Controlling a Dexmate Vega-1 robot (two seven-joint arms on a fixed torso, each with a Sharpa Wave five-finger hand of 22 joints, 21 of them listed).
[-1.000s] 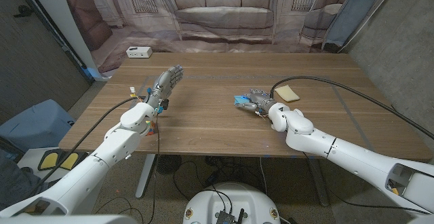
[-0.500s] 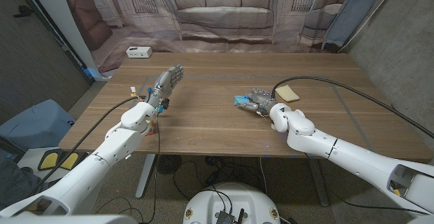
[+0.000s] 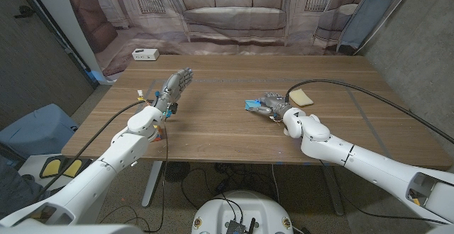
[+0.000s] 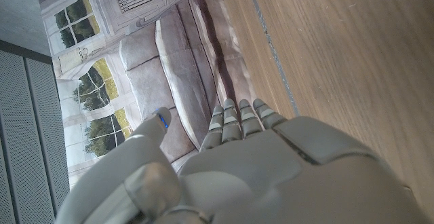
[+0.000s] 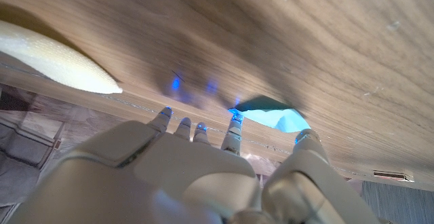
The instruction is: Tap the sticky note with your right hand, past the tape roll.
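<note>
A: Where is the note (image 3: 252,105)?
B: Mid-counter (image 3: 213,127), blue paper under the right robot hand (image 3: 270,106); its axis is hidden.
A: Hands?
B: Right fingers extended, touching it; left robot hand (image 3: 174,88) spread, empty.

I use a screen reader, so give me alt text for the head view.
The robot's right hand reaches onto a blue sticky note mid-table, a pale yellow pad just beyond its wrist. The left hand, fingers straight, is raised over the wooden table.
</note>
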